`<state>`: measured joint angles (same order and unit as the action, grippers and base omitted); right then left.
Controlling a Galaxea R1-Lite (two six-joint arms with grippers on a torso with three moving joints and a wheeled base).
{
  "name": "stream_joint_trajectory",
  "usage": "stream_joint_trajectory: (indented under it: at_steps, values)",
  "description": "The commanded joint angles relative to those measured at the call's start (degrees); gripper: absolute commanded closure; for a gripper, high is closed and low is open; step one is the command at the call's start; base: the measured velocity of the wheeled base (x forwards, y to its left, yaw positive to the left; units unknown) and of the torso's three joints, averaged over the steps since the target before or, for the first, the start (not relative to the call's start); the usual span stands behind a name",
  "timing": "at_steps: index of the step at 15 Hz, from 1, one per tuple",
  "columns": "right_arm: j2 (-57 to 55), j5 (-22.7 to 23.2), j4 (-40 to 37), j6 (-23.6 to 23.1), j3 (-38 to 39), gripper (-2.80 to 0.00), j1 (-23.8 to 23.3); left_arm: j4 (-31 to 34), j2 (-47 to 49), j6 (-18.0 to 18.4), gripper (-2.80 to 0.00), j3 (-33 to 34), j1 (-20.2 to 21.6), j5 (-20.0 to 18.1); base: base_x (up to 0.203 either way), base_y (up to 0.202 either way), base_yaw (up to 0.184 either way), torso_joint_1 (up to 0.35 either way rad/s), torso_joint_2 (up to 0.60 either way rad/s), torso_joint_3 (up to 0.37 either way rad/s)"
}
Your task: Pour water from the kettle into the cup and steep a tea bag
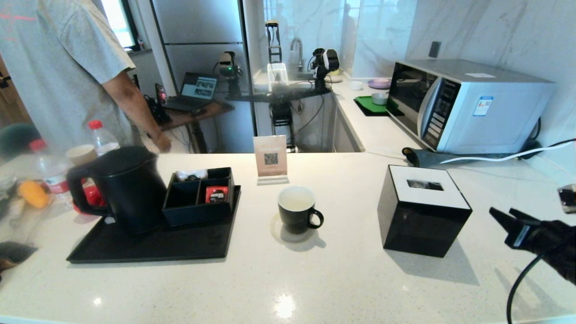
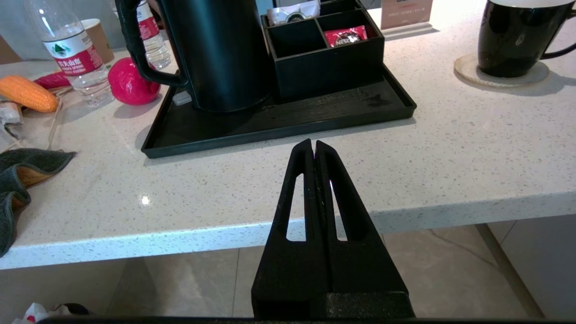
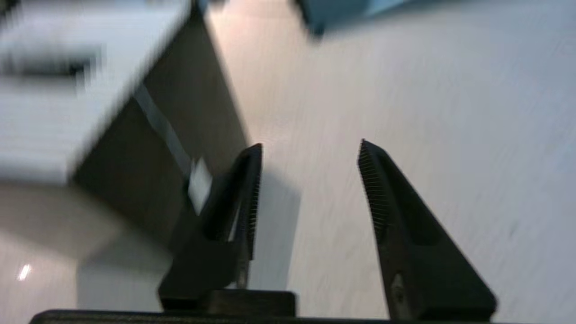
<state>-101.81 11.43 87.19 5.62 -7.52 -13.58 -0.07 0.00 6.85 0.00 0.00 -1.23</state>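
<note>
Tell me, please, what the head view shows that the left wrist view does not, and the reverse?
Only the head view shows the tissue box, the microwave and the right gripper, open over the counter's right side. Only the left wrist view shows the left gripper, shut, off the counter's front edge. Both show the kettle on the black tray, the cup on its coaster, and the compartment box.

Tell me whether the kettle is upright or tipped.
Upright. The kettle stands on its base on the black tray, lid on top, handle at its side.
</note>
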Motion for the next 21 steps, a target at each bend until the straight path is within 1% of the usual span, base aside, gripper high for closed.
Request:
stream_joint_trajectory:
  at_steps: [1,2,4,6,8,9,10,11,12,13,14,15,17,18,19,21]
  values:
    - [3.3,0.2,0.2,0.1,-7.8,0.00,-2.1,0.0,0.0,0.0,0.00,0.0,0.0,0.0,0.000,0.000,0.000,0.000,0.00,0.000]
    - [5.6,0.2,-2.5,0.2,-10.9,0.00,-2.5,0.0,0.0,0.0,0.00,0.0,0.0,0.0,0.000,0.000,0.000,0.000,0.00,0.000]
    - [10.3,1.3,-11.7,0.2,-17.9,0.00,-2.5,0.0,0.0,0.0,0.00,0.0,0.0,0.0,0.000,0.000,0.000,0.000,0.00,0.000]
    - [14.5,8.0,-24.2,0.2,-26.9,0.00,-2.4,0.0,0.0,0.0,0.00,0.0,0.0,0.0,0.000,0.000,0.000,0.000,0.00,0.000]
    - [17.7,15.5,-40.2,-0.1,-35.1,0.00,-2.1,0.0,0.0,0.0,0.00,0.0,0.0,0.0,0.000,0.000,0.000,0.000,0.00,0.000]
    - [18.9,18.5,-48.5,-0.3,-39.1,0.00,-1.1,0.0,0.0,0.0,0.00,0.0,0.0,0.0,0.000,0.000,0.000,0.000,0.00,0.000]
    - [19.8,20.1,-55.6,-0.3,-42.3,0.00,1.1,0.0,0.0,0.0,0.00,0.0,0.0,0.0,0.000,0.000,0.000,0.000,0.00,0.000]
    - [20.2,20.7,-61.2,-0.4,-44.4,0.00,3.8,0.0,0.0,0.0,0.00,0.0,0.0,0.0,0.000,0.000,0.000,0.000,0.00,0.000]
    - [20.2,20.6,-65.1,-0.5,-45.8,0.00,6.6,0.0,0.0,0.0,0.00,0.0,0.0,0.0,0.000,0.000,0.000,0.000,0.00,0.000]
    - [19.9,18.8,-67.2,-0.4,-46.4,0.00,9.2,0.0,0.0,0.0,0.00,0.0,0.0,0.0,0.000,0.000,0.000,0.000,0.00,0.000]
    - [19.2,15.4,-68.4,0.1,-46.4,0.00,11.8,0.0,0.0,0.0,0.00,0.0,0.0,0.0,0.000,0.000,0.000,0.000,0.00,0.000]
    - [18.6,11.2,-69.3,1.7,-46.6,0.00,14.8,0.0,0.0,0.0,0.00,0.0,0.0,0.0,0.000,0.000,0.000,0.000,0.00,0.000]
    - [16.8,2.6,-70.3,8.7,-47.1,0.00,21.3,0.0,0.0,0.0,0.00,0.0,0.0,0.0,0.000,0.000,0.000,0.000,0.00,0.000]
    - [15.7,-2.0,-70.5,12.2,-47.5,0.00,23.7,0.0,0.0,0.0,0.00,0.0,0.0,0.0,0.000,0.000,0.000,0.000,0.00,0.000]
    - [14.1,-6.5,-70.7,15.1,-48.0,0.00,25.6,0.0,0.0,0.0,0.00,0.0,0.0,0.0,0.000,0.000,0.000,0.000,0.00,0.000]
    - [11.0,-14.7,-72.0,19.7,-49.7,0.00,27.8,0.0,0.0,0.0,0.00,0.0,0.0,0.0,0.000,0.000,0.000,0.000,0.00,0.000]
